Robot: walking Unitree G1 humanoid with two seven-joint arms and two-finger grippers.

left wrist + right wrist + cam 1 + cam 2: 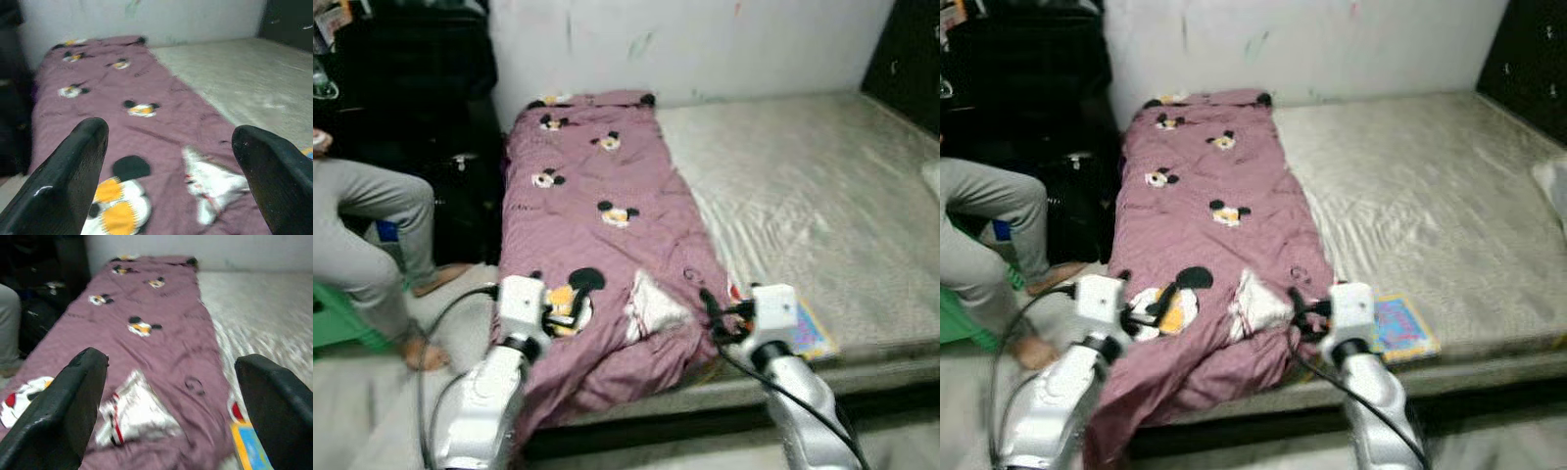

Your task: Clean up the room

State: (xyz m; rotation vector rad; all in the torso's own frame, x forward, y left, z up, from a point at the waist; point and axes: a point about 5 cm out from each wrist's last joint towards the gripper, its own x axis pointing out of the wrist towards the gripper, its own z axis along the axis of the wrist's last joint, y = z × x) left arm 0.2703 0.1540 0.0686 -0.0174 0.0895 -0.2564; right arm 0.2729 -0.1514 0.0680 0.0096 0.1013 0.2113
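A mauve blanket [597, 225] printed with cartoon mice lies lengthwise on the left part of a bare mattress [803, 196]. Its near end is bunched and hangs over the front edge. A white patch of cloth [653, 304] shows in the folds there. My left gripper [563, 308] is open and hovers over the blanket's near left corner, by a large mouse print [117, 208]. My right gripper [713, 311] is open at the blanket's near right edge, just right of the white cloth [134, 413]. Nothing is between either pair of fingers.
A colourful book [813, 331] lies on the mattress's front edge beside my right wrist. A person in grey trousers [367, 235] sits barefoot on a green stool [337, 323] at the left. Dark bags [460, 186] stand against the wall. A black cabinet [906, 54] is at the far right.
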